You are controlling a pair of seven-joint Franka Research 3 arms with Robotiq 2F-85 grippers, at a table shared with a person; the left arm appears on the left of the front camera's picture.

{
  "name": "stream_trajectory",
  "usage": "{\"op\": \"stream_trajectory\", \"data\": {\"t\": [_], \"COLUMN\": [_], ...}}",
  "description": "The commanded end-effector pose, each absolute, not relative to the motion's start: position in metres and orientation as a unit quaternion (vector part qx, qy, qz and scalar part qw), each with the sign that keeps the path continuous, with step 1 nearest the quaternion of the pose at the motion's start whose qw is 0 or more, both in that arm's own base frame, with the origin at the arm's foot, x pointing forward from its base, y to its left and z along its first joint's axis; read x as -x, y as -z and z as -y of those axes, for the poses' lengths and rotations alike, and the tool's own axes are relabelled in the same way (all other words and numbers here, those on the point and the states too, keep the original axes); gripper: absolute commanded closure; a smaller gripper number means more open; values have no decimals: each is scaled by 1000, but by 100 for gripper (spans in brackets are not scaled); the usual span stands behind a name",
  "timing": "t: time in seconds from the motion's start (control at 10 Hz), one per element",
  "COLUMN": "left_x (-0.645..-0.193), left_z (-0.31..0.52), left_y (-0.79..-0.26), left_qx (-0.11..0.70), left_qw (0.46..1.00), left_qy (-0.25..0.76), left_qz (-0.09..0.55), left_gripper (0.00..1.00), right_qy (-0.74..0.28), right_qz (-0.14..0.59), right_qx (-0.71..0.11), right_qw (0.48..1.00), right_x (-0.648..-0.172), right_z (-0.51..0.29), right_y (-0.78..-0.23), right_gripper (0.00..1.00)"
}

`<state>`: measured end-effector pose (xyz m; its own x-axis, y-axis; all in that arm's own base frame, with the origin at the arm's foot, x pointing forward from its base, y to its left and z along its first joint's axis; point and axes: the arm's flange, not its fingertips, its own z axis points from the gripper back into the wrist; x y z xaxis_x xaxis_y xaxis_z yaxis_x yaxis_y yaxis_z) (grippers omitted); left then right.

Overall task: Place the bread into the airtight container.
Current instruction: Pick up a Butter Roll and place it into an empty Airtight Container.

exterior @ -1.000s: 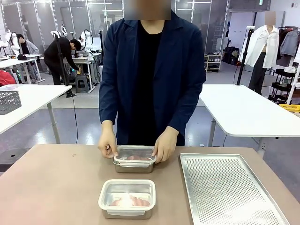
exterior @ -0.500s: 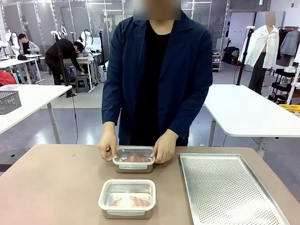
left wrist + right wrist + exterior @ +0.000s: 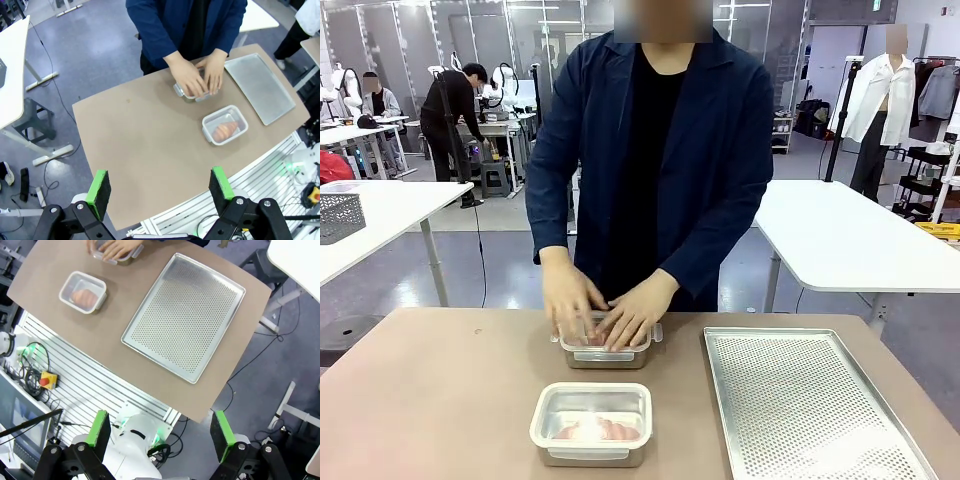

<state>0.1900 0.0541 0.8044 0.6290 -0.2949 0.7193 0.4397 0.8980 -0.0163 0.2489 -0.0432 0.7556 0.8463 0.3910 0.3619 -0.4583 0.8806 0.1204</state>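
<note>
Both of the person's hands [image 3: 600,312] lie flat, fingers spread, on top of the far container [image 3: 607,350], which sits at the middle of the table's [image 3: 440,400] far edge. Pinkish bread shows through its clear lid. The near container [image 3: 591,422] stands just in front of it, toward the table's near edge, lidded, with bread [image 3: 595,430] in it. A perforated tray [image 3: 800,400] lies along the right side, bare. The left gripper [image 3: 159,186] hangs high above the table's left end, jaws wide apart, holding nothing. The right gripper [image 3: 160,429] hangs high beyond the near right corner, jaws spread wide, holding nothing.
</note>
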Motion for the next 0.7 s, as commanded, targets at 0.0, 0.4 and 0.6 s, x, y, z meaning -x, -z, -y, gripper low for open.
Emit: {"op": "stream_trajectory", "data": {"t": [0.0,0.4,0.6], "left_x": [-190,-190,-190], "left_z": [-53,-53,-53], "left_y": [-805,-805,-805], "left_qx": [98,98,98], "left_qw": [896,896,896], "left_qy": [209,209,209], "left_qz": [380,380,380], "left_gripper": [0,0,0], "right_qy": [-227,-227,-227], "right_qz": [166,166,166], "right_qx": [-100,-100,-100], "right_qw": [954,954,954], "right_x": [-248,-248,-248], "right_z": [45,45,45], "right_y": [-756,-756,-756], "right_gripper": [0,0,0]}}
